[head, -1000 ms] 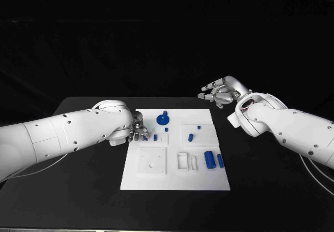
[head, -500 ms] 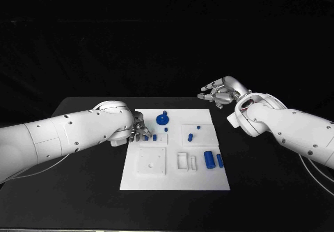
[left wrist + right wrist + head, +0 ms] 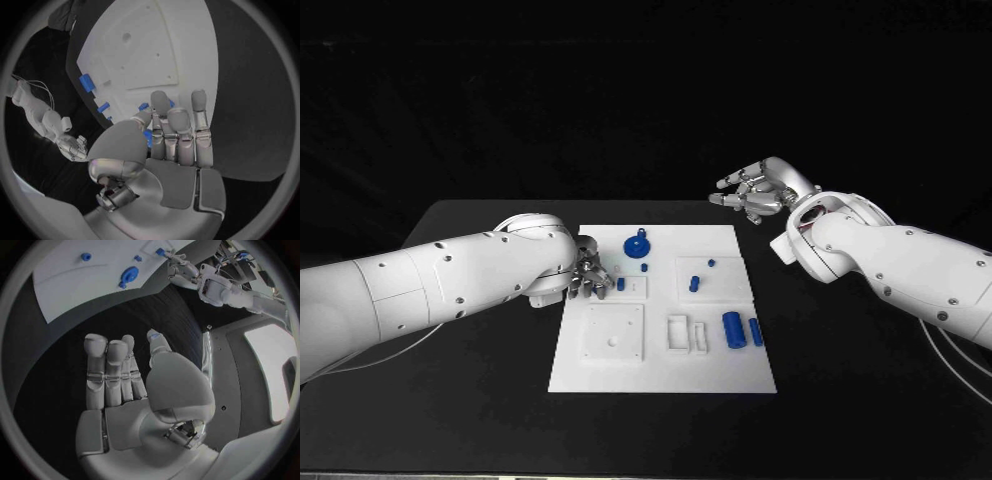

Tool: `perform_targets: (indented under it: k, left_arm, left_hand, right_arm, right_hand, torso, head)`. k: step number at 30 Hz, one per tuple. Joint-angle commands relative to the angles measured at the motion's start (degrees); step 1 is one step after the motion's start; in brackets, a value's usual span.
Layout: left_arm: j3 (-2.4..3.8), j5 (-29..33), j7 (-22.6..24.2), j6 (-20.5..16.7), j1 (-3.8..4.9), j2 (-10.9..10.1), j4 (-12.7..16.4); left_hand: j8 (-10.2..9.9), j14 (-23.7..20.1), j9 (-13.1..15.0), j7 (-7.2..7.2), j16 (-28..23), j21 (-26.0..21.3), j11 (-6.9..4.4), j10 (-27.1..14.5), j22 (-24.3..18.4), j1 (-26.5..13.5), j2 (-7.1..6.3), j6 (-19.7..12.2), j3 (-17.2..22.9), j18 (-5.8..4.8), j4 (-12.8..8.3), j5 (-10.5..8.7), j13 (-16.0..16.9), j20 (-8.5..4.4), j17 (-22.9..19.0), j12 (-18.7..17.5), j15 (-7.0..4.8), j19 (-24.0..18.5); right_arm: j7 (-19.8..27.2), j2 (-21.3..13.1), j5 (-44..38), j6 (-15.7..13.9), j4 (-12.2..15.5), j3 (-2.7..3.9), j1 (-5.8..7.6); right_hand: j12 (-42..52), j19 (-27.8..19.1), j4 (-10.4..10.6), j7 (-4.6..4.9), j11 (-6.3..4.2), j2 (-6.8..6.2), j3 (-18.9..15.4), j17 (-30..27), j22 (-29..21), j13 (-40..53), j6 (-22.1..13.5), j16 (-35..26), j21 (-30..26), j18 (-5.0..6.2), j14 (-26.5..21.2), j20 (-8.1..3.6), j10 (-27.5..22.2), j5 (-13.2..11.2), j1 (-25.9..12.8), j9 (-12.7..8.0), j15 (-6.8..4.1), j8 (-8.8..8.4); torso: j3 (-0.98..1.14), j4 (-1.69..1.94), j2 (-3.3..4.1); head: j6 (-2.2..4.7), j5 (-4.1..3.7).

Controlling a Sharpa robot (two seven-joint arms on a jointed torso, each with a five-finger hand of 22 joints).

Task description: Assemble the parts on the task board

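Note:
The white task board [image 3: 661, 350] lies mid-table with several blue parts on it: a round knob [image 3: 638, 246], small pegs [image 3: 694, 284] and a thick cylinder [image 3: 733, 331]. My left hand [image 3: 590, 277] is low over the board's left edge, its fingers bent and a little apart beside a small blue part [image 3: 620, 284]. In the left wrist view, blue [image 3: 147, 138] shows between the thumb and the fingers [image 3: 178, 130]; I cannot tell whether they grip it. My right hand [image 3: 756, 195] hangs behind the board's far right corner, fingers [image 3: 106, 370] extended and empty.
Raised white fixtures stand on the board: a square plate [image 3: 615, 332] at the near left and slotted blocks [image 3: 687, 333] beside the cylinder. Black table [image 3: 473, 400] surrounds the board. The right forearm [image 3: 906, 270] stretches along the board's right side.
The left hand has slid slightly toward me and inward along the board's left edge, closer to the small blue part. The right hand has stayed in place.

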Motion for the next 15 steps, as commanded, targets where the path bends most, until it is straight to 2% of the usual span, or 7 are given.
perform_targets:
  k: [1, 3, 5, 7, 15]
  left_arm:
    - [-0.03, 0.19, -0.17, 0.70, -0.13, -0.02, -0.04]
    - [-0.03, 0.11, -0.22, 0.57, -0.13, -0.06, -0.09]
    - [-0.03, 0.01, -0.27, 0.37, -0.14, -0.10, -0.15]
    - [-0.03, -0.10, -0.32, 0.13, -0.14, -0.15, -0.20]
    - [-0.02, -0.21, 0.08, -1.06, -0.14, -0.34, -0.32]
  left_hand:
    - [0.35, 0.08, 0.06, 0.55, -0.14, -0.32, -0.03, 2.68, 1.10, 0.25, -0.47, 0.11, 0.13, -0.43, -0.55, 0.38, -0.07, 0.09, -0.10, -0.02, -0.39, 0.49]
    - [0.34, 0.08, 0.06, 0.60, -0.17, -0.33, 0.01, 2.69, 1.12, 0.74, -0.48, 0.05, 0.43, -0.43, -1.10, 1.19, -0.12, 0.08, -0.13, -0.07, -0.39, 0.50]
    - [0.31, 0.06, 0.06, 0.69, -0.23, -0.32, 0.05, 2.69, 1.14, 1.72, -0.54, -0.10, 1.20, -0.43, -2.26, 3.30, -0.19, 0.04, -0.17, -0.11, -0.42, 0.51]
    - [0.31, 0.07, 0.08, 0.79, -0.32, -0.23, 0.09, 2.69, 1.17, 1.90, -0.54, -0.25, 2.19, -0.43, -3.50, 4.36, -0.37, 0.00, -0.25, -0.25, -0.40, 0.47]
    - [0.13, 0.10, -0.01, 0.91, -0.62, -0.09, 0.14, 2.71, 1.16, 2.55, -0.28, -0.50, 2.79, -0.43, -4.02, 3.99, -0.86, -0.02, -0.49, -0.54, -0.39, 0.35]
  right_arm:
    - [0.58, 0.01, -0.30, 0.41, 0.04, 0.03, -0.04]
    - [0.58, 0.01, -0.30, 0.41, 0.04, 0.03, -0.05]
    - [0.58, 0.01, -0.29, 0.41, 0.03, 0.03, -0.05]
    - [0.59, 0.01, -0.29, 0.40, 0.02, 0.03, -0.06]
    - [0.61, 0.03, -0.29, 0.40, -0.01, 0.03, -0.08]
  right_hand:
    - [-0.04, 2.75, 0.18, 0.12, -0.04, 0.14, 0.07, -0.09, 3.47, -0.07, -0.40, 0.08, -0.29, 0.42, 0.13, -0.45, 0.39, 0.26, -0.07, 0.01, -0.23, -0.07]
    - [-0.04, 2.75, 0.18, 0.12, -0.04, 0.14, 0.07, -0.09, 3.47, -0.07, -0.40, 0.08, -0.29, 0.42, 0.13, -0.45, 0.39, 0.26, -0.07, 0.01, -0.23, -0.07]
    - [-0.04, 2.75, 0.18, 0.12, -0.04, 0.14, 0.07, -0.09, 3.47, -0.07, -0.40, 0.08, -0.29, 0.42, 0.13, -0.45, 0.39, 0.26, -0.07, 0.01, -0.23, -0.07]
    - [-0.04, 2.75, 0.18, 0.12, -0.04, 0.14, 0.07, -0.09, 3.47, -0.07, -0.40, 0.08, -0.29, 0.42, 0.13, -0.45, 0.39, 0.26, -0.07, 0.01, -0.23, -0.07]
    - [-0.04, 2.75, 0.18, 0.12, -0.04, 0.14, 0.07, -0.09, 3.47, -0.07, -0.40, 0.08, -0.29, 0.42, 0.13, -0.45, 0.39, 0.26, -0.07, 0.01, -0.23, -0.07]
  torso:
    - [0.01, 0.01, -0.01]
    - [0.00, 0.02, 0.00]
    - [0.00, 0.01, 0.01]
    - [-0.01, -0.01, 0.01]
    - [-0.01, -0.01, 0.02]
  head:
    - [0.08, 0.04]
    - [0.09, 0.02]
    - [0.11, 0.03]
    - [0.10, 0.04]
    - [0.07, 0.08]
